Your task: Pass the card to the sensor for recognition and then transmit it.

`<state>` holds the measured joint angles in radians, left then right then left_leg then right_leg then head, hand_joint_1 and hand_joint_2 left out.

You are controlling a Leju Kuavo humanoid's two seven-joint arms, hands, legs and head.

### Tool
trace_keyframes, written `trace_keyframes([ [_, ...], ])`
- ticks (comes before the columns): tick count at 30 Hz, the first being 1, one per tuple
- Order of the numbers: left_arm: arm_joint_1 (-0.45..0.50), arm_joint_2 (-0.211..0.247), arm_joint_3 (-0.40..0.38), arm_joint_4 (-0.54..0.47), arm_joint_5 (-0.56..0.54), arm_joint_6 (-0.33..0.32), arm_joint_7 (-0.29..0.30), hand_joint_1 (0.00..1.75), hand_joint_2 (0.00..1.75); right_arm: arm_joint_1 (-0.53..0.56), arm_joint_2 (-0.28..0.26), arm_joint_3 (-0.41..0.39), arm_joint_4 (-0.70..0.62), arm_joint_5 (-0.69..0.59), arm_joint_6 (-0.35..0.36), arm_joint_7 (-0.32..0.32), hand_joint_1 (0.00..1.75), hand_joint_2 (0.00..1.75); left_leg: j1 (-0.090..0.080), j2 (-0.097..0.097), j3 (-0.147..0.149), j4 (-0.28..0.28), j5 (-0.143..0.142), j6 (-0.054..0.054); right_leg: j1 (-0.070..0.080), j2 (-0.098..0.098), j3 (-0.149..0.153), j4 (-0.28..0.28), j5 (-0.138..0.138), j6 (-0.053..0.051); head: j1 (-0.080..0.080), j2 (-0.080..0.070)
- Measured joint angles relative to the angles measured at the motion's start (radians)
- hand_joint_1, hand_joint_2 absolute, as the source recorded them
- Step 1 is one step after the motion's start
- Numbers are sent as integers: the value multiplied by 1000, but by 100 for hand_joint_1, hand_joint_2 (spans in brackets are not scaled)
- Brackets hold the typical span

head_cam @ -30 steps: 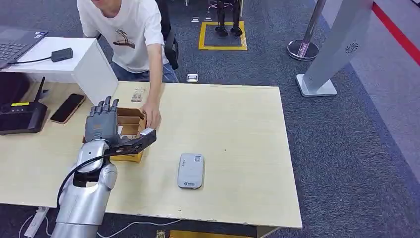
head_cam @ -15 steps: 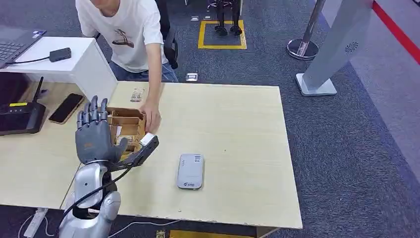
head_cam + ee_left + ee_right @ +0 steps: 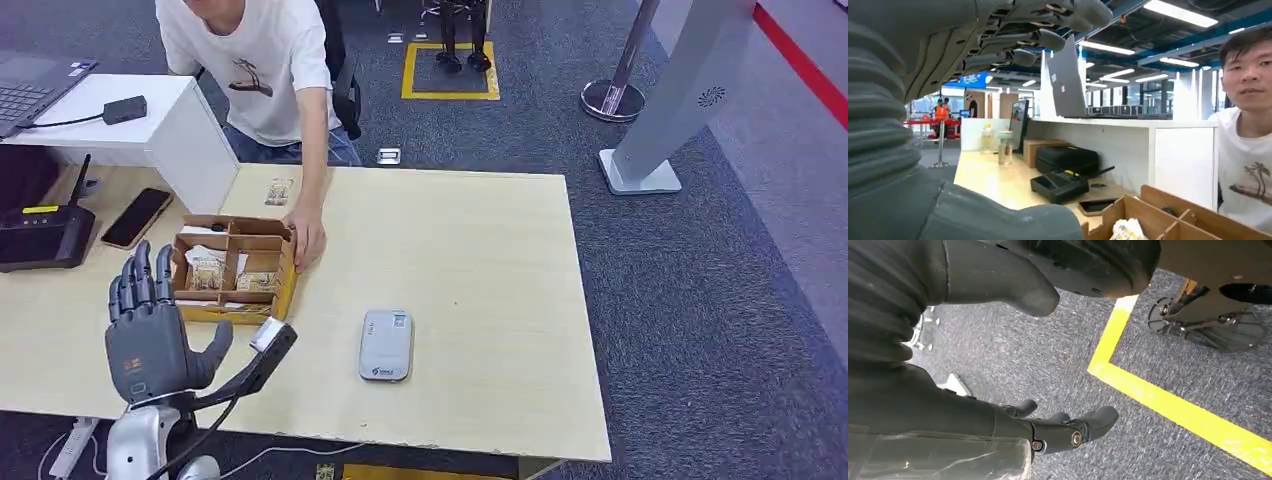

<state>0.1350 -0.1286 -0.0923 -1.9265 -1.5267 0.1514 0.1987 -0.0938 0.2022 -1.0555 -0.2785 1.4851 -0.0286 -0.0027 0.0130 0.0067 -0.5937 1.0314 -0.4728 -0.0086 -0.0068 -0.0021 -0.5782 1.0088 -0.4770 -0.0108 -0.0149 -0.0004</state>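
left robot hand [image 3: 150, 335]: raised above near edge of counter [image 3: 480, 230], fingers spread upright, holding nothing. card: not made out for certain; likely among small items in wooden divided box [image 3: 236, 266], just beyond and slightly right of that hand. box compartments: small packets and pale slips, contents too small to name. person's hand [image 3: 306, 240]: resting against box's right wall. sensor [image 3: 386, 343]: grey, flat, long axis running away from robot, right of left robot hand, apart from box. right robot hand [image 3: 1068, 432]: hanging over floor, fingers loosely curled, state cannot be told; left nearer.

Empty left robot hand [image 3: 150, 335] beside box [image 3: 237, 266]
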Motion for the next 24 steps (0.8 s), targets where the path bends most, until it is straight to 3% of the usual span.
trace_keyframes([
  [5,5,-19,21,-3,3,-5,-14,0,175,0,1,0,-1,5,3,0,0,175,0,0,0,0,0,0,0,0,0,0,0,0,0,0],
  [9,-13,-66,95,19,12,-12,-107,0,175,-1,1,0,-1,32,6,0,0,175,0,0,0,0,0,0,0,0,0,0,0,0,0,0],
  [12,-27,-92,153,45,5,-14,-130,0,175,0,2,0,-2,35,6,0,0,175,0,0,0,0,0,0,0,0,0,0,0,0,0,0],
  [20,-59,-100,192,116,1,-66,-96,0,175,-3,2,2,-2,50,7,0,0,175,0,0,0,0,0,0,0,0,0,0,0,0,0,0],
  [24,-88,-97,192,158,0,-108,-42,0,175,-6,2,4,-2,56,10,-1,0,175,0,0,0,0,0,0,0,-1,0,0,0,0,0,0],
])
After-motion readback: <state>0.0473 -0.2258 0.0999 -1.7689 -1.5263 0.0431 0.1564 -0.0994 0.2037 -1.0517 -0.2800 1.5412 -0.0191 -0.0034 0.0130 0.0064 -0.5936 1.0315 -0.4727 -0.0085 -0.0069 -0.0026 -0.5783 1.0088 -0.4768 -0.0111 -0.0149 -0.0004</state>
